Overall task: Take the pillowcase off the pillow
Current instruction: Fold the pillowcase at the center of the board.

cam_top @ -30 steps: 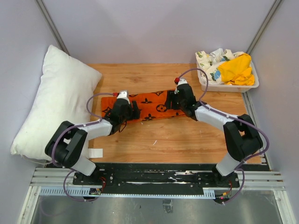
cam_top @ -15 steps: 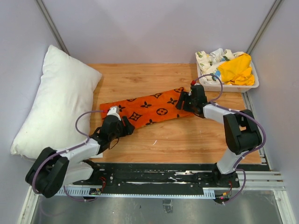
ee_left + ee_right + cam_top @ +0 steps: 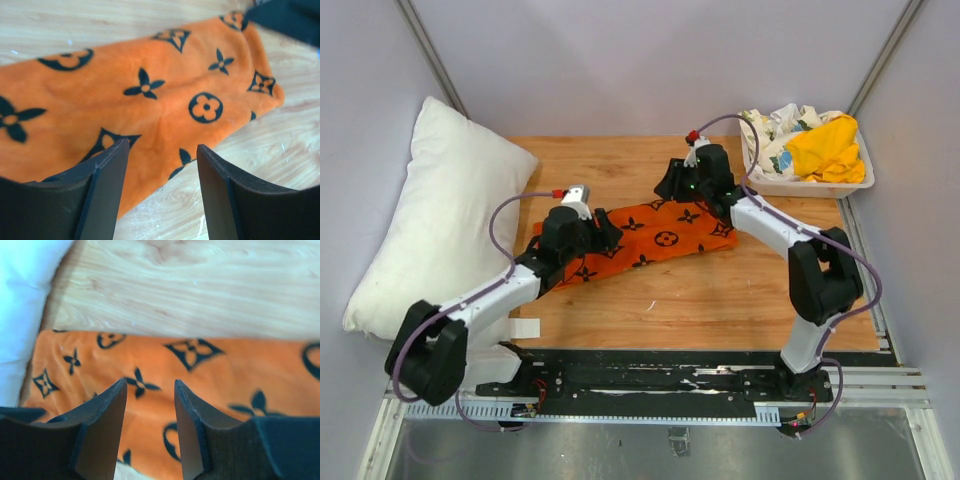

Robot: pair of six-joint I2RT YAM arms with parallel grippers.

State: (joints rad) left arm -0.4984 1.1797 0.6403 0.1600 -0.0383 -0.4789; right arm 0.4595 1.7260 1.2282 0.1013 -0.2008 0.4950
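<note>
Right pincer (image 3: 668, 186) now at far edge of pillowcase (image 3: 660, 233), left pincer (image 3: 607, 239) over it.

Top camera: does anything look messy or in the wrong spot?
The plump white pillow slumps off the wooden table's left edge against the wall. The flat orange black-patterned fabric pillowcase lies slanted, and crumpled cloths heap above their white bin's rim.

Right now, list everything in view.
pillowcase: one, orange with black motifs, flat mid-table, off the pillow
pillow: one, white, left side, against the wall
bin: one, white, far right corner
yellow cloth: one, yellow, in the bin
floral cloth: one, white printed, in the bin
table: one, light wood
left gripper: one, black, open over the pillowcase's left part
right gripper: one, black, open by its far edge
</note>
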